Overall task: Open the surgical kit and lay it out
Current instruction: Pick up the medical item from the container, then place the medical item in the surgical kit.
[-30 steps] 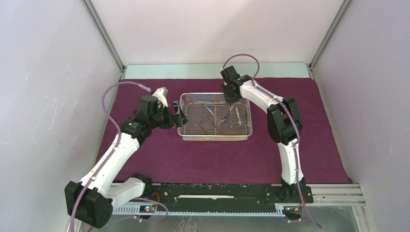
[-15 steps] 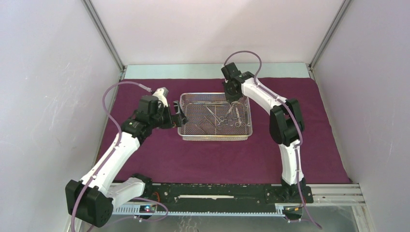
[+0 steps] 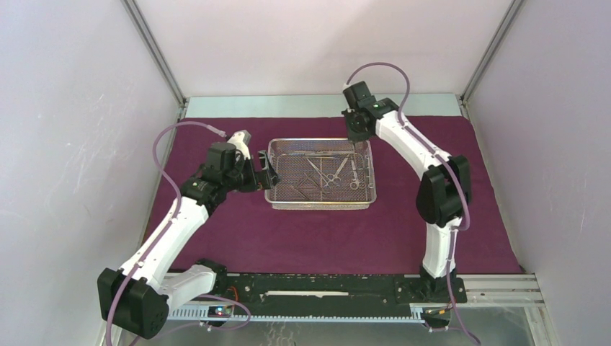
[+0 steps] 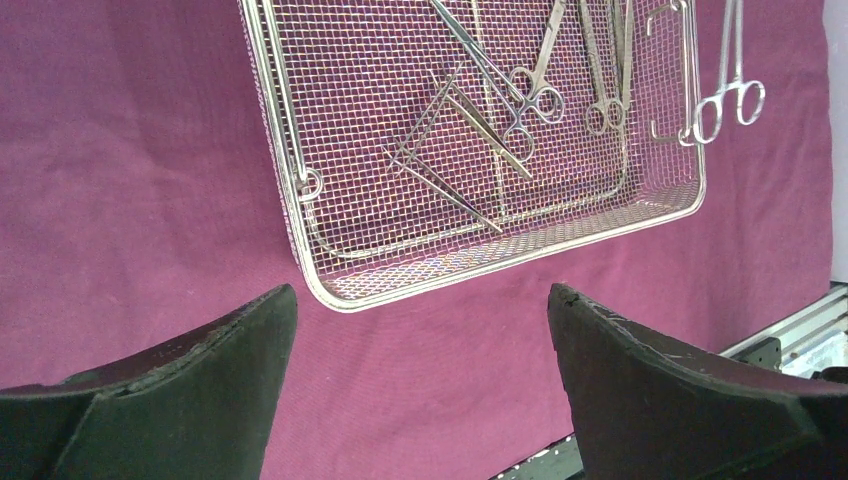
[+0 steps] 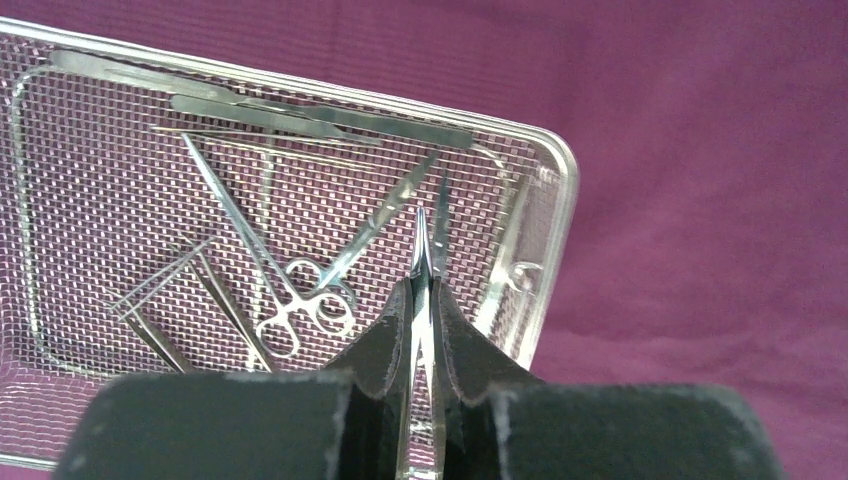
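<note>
The maroon cloth (image 3: pixel 324 238) lies spread flat, and the silver wire-mesh tray (image 3: pixel 320 207) stands on its middle. Several slim steel instruments (image 3: pixel 324 173) lie in the tray: ring-handled clamps (image 5: pixel 300 310) and tweezers (image 4: pixel 450 150). My right gripper (image 3: pixel 357 142) hangs over the tray's far right corner, shut on a slim ring-handled instrument (image 5: pixel 421 250). That instrument's tip points away past the fingers (image 5: pixel 455 330). Its rings (image 4: pixel 738 100) show in the left wrist view beyond the tray rim (image 4: pixel 500 262). My left gripper (image 3: pixel 268 175) stands open beside the tray's left edge, holding nothing (image 4: pixel 420 295).
White walls close in the left, right and back sides. A pale strip of table (image 3: pixel 324 106) runs behind the cloth. The black base rail (image 3: pixel 317 287) with both arm mounts lies along the near edge. Bare cloth (image 3: pixel 461 187) extends right of the tray.
My right gripper has risen over the tray's far right part, with only a small shift sideways, carrying the instrument. The left arm has not moved.
</note>
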{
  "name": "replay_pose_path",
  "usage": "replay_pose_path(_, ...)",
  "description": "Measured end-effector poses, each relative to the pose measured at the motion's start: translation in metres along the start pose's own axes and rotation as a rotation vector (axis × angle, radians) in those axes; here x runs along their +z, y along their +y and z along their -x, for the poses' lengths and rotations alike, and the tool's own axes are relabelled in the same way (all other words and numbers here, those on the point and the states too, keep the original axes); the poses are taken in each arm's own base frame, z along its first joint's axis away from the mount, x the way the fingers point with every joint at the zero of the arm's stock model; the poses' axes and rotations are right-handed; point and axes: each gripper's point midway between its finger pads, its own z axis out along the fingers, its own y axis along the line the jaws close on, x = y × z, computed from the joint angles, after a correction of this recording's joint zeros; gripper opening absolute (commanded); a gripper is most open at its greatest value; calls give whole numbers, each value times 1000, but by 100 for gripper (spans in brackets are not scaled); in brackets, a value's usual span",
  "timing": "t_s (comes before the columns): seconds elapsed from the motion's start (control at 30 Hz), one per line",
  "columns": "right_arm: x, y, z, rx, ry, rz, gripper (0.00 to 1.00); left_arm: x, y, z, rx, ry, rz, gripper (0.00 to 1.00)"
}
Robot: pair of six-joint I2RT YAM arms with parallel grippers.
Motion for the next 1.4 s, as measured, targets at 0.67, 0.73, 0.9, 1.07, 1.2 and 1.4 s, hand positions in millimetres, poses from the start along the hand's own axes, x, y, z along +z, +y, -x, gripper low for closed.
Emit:
replay_pose_path(0.67, -19, -145, -32, 164, 5, -114, 0, -1, -11, -3, -7, 19, -62, 100)
replay_pose_path(0.73, -15, -153, -35, 166, 7, -118, 0, -1, -13, -3, -7, 19, -69, 100)
replay_pose_path(0.9, -3, -170, -33, 165, -8, -130, 0, 0, -12, -7, -9, 29, -75, 100)
replay_pose_path(1.07, 28, -179, -40, 146, 19, -140, 0, 0, -13, -7, -9, 29, -80, 100)
replay_pose_path(1.2, 55, -187, -55, 141, 79, -150, 0, 0, -13, -7, -9, 30, -81, 100)
replay_pose_path(1.4, 74, -193, -60, 131, 111, -155, 0, 0, -13, -7, -9, 30, -82, 100)
